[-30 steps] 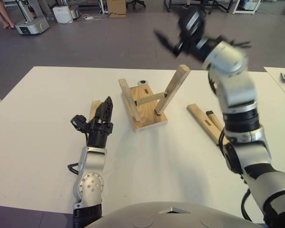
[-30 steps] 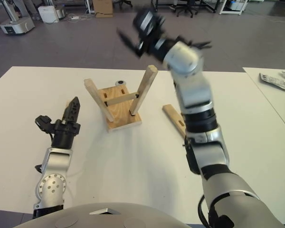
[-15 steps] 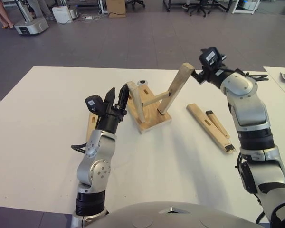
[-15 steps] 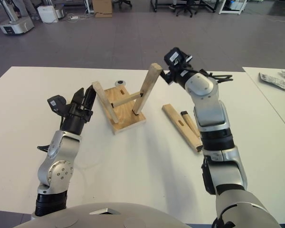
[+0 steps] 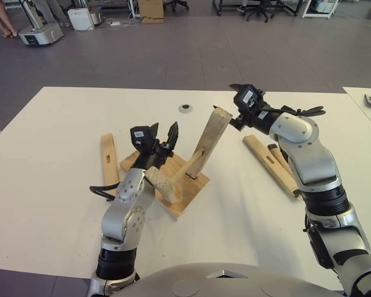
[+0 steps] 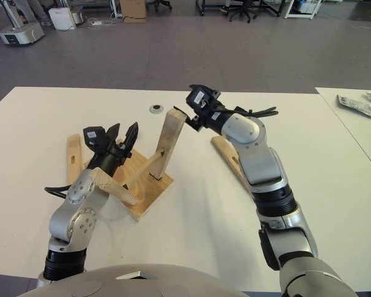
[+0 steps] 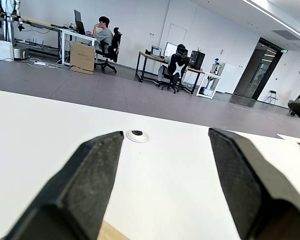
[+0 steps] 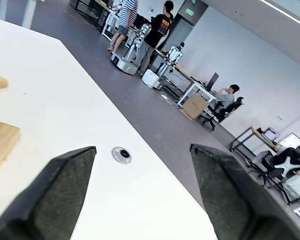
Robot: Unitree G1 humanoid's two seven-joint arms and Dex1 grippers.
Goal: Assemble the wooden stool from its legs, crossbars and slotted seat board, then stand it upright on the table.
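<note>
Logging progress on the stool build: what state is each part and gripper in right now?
Half-built stool: upside down on the table, unfinished, leaning.
Loose leg on the left: lying flat, unattached.
Loose pieces on the right: lying flat, unattached.
Left gripper: open, empty.
Right gripper: open, empty, beside the stool's raised leg.

open robotics lab: desks, office chairs, a wheeled robot base, grey floor

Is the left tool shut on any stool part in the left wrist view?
No, the left tool has its fingers wide apart, with bare table showing between them.
</note>
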